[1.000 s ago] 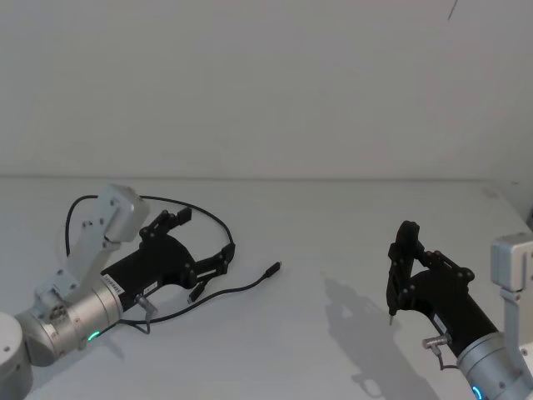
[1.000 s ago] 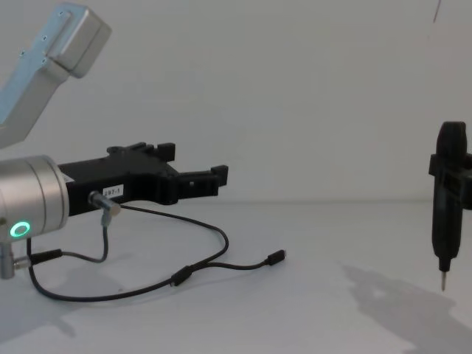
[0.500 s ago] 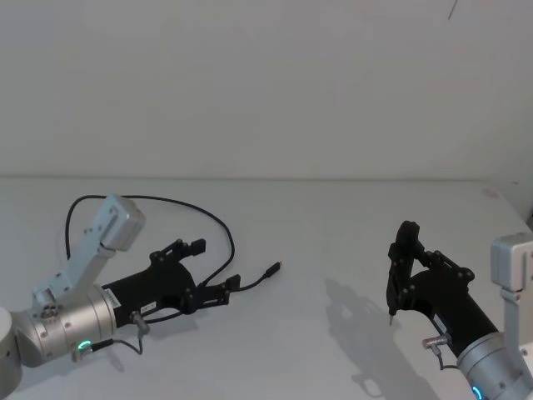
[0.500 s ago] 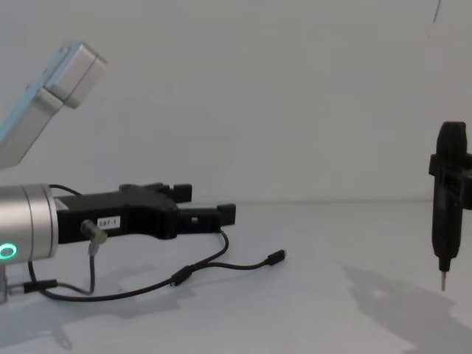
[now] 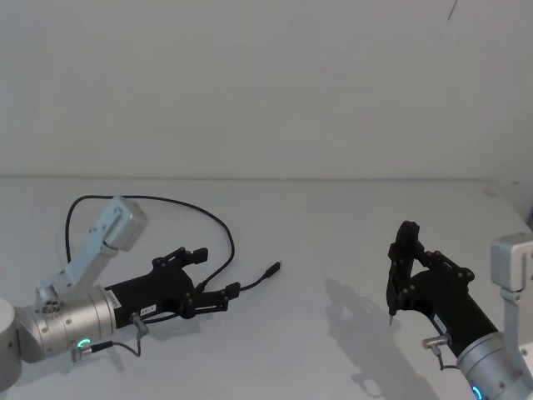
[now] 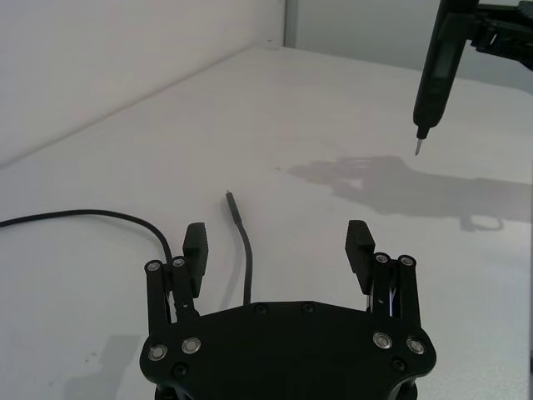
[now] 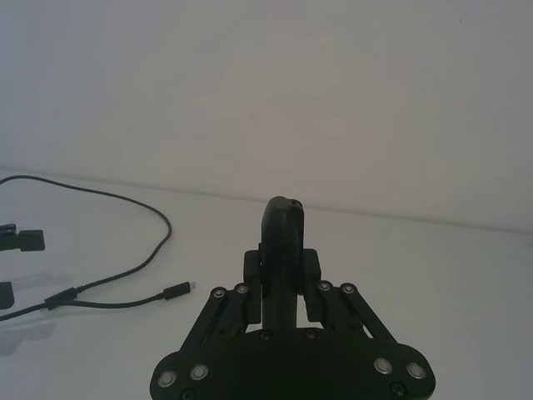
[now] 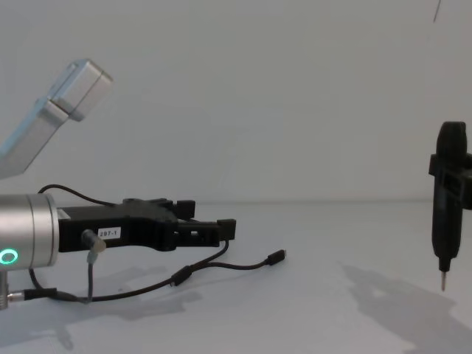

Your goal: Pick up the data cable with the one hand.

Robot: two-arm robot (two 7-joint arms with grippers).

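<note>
— Where do we see the data cable (image 5: pixel 226 232)?
— One thin black Y-shaped cable lies limp on our smooth white desk (image 5: pixel 333 217). One plug (image 5: pixel 273 268) sits at three o'clock of our left gripper (image 5: pixel 218 272), jaws apart.
— And our right gripper (image 5: pixel 410 257)?
— Clamped on one matte pen-shaped tool (image 8: pixel 445 214).

Left hand (image 5: pixel 216 271) coming down: second ago high over surface (image 5: pixel 333 233), half second ago lower, now lower still but well above it. Open fingers (image 6: pixel 195 242) still well above data cable (image 8: pixel 179 278), one branch showing between them. Grey arm link (image 8: pixel 77 92) lower too.
</note>
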